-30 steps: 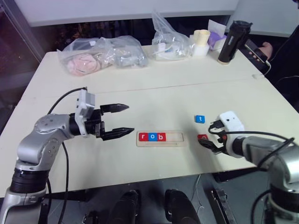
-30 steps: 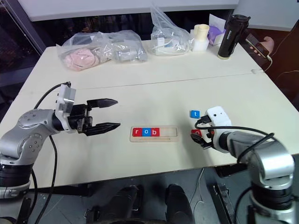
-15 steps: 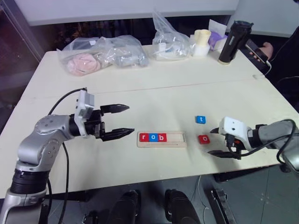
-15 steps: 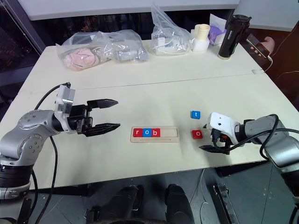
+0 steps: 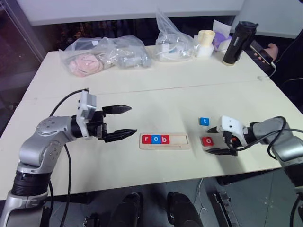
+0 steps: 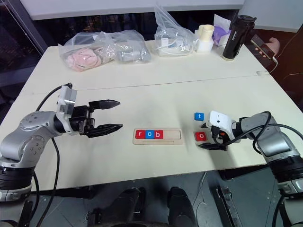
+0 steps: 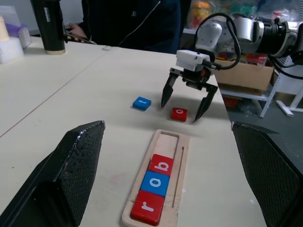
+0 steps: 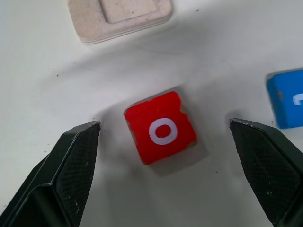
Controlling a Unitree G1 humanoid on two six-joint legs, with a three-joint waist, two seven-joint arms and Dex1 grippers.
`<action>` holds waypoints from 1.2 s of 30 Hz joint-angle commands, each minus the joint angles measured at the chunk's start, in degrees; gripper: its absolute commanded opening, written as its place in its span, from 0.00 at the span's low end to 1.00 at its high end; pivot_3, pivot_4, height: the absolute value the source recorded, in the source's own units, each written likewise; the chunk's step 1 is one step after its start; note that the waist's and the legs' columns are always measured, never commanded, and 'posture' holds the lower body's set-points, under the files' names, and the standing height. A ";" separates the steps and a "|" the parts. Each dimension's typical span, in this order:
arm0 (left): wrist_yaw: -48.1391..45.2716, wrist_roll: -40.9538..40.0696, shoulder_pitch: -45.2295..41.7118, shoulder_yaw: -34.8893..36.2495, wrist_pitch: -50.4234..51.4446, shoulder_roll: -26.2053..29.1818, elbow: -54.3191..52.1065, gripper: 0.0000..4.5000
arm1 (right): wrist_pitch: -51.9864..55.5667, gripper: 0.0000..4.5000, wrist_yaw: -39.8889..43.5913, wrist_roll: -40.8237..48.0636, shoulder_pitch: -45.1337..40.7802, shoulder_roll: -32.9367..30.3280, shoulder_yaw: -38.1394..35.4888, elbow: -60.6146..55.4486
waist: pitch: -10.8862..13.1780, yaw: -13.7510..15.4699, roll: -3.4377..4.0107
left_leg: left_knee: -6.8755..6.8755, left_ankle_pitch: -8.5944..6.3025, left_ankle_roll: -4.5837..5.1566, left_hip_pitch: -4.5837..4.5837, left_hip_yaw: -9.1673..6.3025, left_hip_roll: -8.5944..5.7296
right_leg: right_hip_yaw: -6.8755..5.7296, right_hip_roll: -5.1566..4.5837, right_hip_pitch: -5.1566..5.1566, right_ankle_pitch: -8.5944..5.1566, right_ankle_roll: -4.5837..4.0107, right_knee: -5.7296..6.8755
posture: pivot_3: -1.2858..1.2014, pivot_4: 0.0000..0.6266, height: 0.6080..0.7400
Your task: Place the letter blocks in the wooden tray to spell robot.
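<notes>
We see the tray in the table's middle, holding r, o, b at its left end. Right of it lie the red o and – farther – the blue t. The right gripper has fingers apart on both sides of the o, not touching; the left gripper – fingers apart, empty – is left of the tray.

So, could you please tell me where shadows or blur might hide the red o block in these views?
Right wrist view: the red o block is sharp, a soft shadow beside it; the right end effector fingers loom large at the edges. Left wrist view: the wooden tray is clear, while the left end effector fingers are dark bulk.
</notes>
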 commanded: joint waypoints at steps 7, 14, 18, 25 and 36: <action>0.26 -0.55 -0.55 0.67 0.04 0.34 -1.31 1.00 | -0.78 0.56 0.68 -0.04 -1.21 0.98 -1.61 -0.46 | 0.00 0.00 0.00 | 0.00 0.00 0.00 0.00 0.00 0.00 | 0.00 0.00 0.00 0.01 0.01 0.01 | 0.52 0.24 1.00; 0.02 -0.16 -0.08 0.53 -0.18 0.58 -1.29 1.00 | 2.49 0.25 1.16 0.23 -4.39 1.29 -1.28 -6.09 | 0.00 -0.16 0.01 | 0.01 0.00 -0.01 0.00 0.01 0.00 | 0.01 0.00 -0.03 0.02 0.02 0.04 | 0.52 0.24 1.00; 0.33 0.09 0.07 0.40 -0.34 0.42 -1.38 1.00 | 7.55 0.25 0.94 1.99 -6.48 3.60 0.01 -13.81 | 0.00 -0.17 0.00 | 0.00 0.00 -0.01 0.00 0.00 0.02 | 0.02 0.01 -0.07 0.02 0.03 0.10 | 0.52 0.24 1.00; 1.30 -0.08 1.11 0.63 -0.29 0.52 -2.60 1.00 | 9.33 0.25 -3.34 -1.40 -6.66 8.87 4.62 -16.82 | -0.01 0.18 -0.02 | 0.01 0.00 -0.01 -0.01 -0.01 -0.03 | 0.02 -0.02 -0.05 0.02 0.03 0.07 | 0.52 0.24 1.00; 2.42 -0.37 2.50 0.87 -0.04 0.84 -4.29 1.00 | 9.33 0.25 -5.17 -3.76 -8.05 12.94 7.57 -14.21 | -0.01 0.06 -0.01 | 0.02 0.02 -0.04 0.00 -0.02 -0.03 | 0.03 0.00 -0.08 0.04 0.02 0.12 | 0.52 0.24 1.00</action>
